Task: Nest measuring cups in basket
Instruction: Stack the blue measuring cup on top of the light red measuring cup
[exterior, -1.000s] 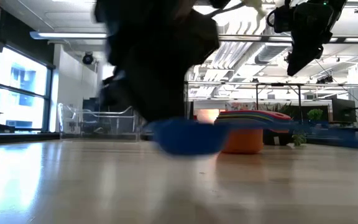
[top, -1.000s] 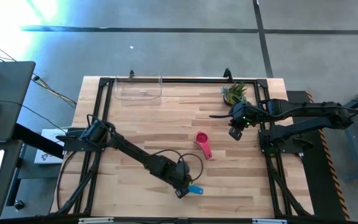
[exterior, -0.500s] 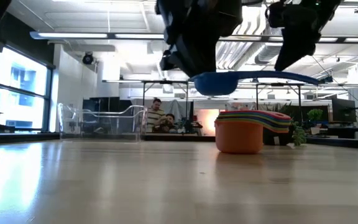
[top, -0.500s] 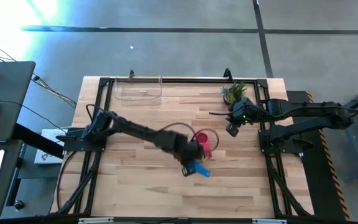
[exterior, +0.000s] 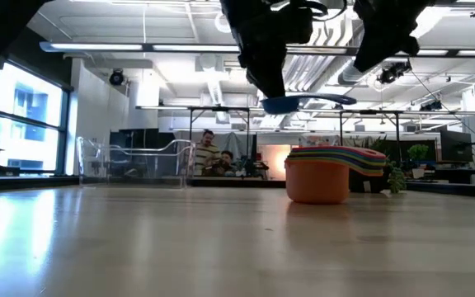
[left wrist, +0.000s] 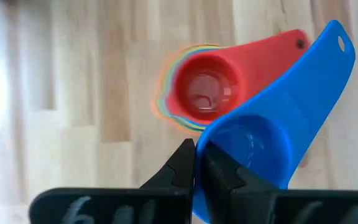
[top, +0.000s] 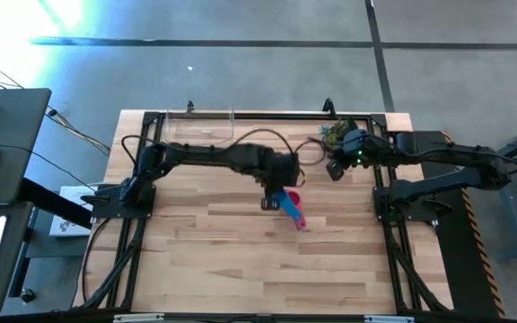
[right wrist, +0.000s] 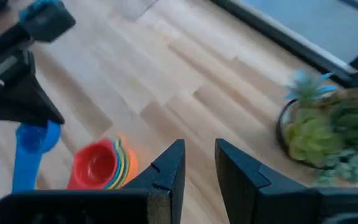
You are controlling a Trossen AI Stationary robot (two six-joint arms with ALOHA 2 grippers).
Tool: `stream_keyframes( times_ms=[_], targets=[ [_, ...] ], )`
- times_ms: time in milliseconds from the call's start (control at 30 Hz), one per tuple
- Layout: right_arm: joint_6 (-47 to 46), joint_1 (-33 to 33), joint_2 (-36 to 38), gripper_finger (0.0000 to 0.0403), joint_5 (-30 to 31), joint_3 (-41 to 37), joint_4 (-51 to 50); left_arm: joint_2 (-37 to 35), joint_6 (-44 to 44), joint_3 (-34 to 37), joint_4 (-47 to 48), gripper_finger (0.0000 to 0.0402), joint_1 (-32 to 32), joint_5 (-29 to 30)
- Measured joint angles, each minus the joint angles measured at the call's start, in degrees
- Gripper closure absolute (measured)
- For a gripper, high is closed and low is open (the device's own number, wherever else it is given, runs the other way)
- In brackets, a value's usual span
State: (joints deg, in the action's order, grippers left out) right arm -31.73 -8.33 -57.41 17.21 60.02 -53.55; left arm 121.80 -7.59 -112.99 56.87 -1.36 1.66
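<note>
Basket (top: 199, 131) first, at my far left: one clear bin, sitting at the back edge of the table (top: 196, 260), holding no cups that I can make out. Next along, my left gripper (top: 275, 199) hangs in the air over the middle of the table, jaws pinched tight on the rim of the blue cup (left wrist: 260, 143). From my left wrist I see that cup tilted, its handle pointing away past the stack (left wrist: 194, 93) below. The stack stands on the table, well apart from the bin; the low view shows an orange cup (exterior: 318, 183) at the bottom with coloured rims layered on it, and a red-pink one (left wrist: 207, 93) sits on top.

Further right, my right gripper (right wrist: 196, 163) hovers by the potted plant (top: 337, 135), jaws narrow with a gap between them, holding nothing.

Risks, as I judge them: my pinch is only on a thin rim, so the blue cup could swivel or slip as I lower it. It is off-centre from the stack, so it could catch a rim and tip the pile. Its handle may also land crosswise on the others.

Count: one basket, one plant, one blue cup aloft, one stack whose layers I cannot number surely.
</note>
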Motion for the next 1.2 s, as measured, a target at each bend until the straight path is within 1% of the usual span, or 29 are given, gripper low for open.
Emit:
stream_keyframes(
  times_ms=[200,367,467,533,700,900,1067,1200],
  targets=[
    [-1.9,-3.2,0.0,0.0323,6.6,6.5,-6.1,0.0,-10.6,-1.0,-0.1,0.0396,-3.0,-2.9],
    [-1.9,-6.2,0.0,0.0323,7.4,11.0,-7.1,0.0,-17.9,-1.0,-1.0,0.0396,-4.7,-3.1],
    [-1.9,-7.9,0.0,0.0323,7.4,12.8,-7.0,0.0,-20.7,-1.0,-2.9,0.0396,-6.0,-5.0],
    [-1.9,-8.8,0.0,0.0323,7.4,13.4,-7.0,0.3,-21.1,-1.0,-4.9,0.0396,-6.7,-6.2],
    [-3.4,-11.0,0.0,0.0323,7.3,13.0,-7.5,0.3,-21.1,-1.0,-6.0,0.0396,-7.3,-6.5],
    [-4.5,-12.1,-0.6,0.0323,6.3,12.6,-8.6,0.4,-21.2,-1.0,-6.6,0.0396,-5.6,-7.9],
    [-4.4,-12.1,-1.0,0.0323,6.3,12.6,-8.6,2.3,-21.0,-1.1,-10.3,0.0396,-4.0,-9.3],
    [-4.4,-12.1,-1.3,0.0323,5.7,12.6,-9.0,3.3,-19.8,-1.1,-10.7,0.0396,-3.3,-9.6]
  ],
)
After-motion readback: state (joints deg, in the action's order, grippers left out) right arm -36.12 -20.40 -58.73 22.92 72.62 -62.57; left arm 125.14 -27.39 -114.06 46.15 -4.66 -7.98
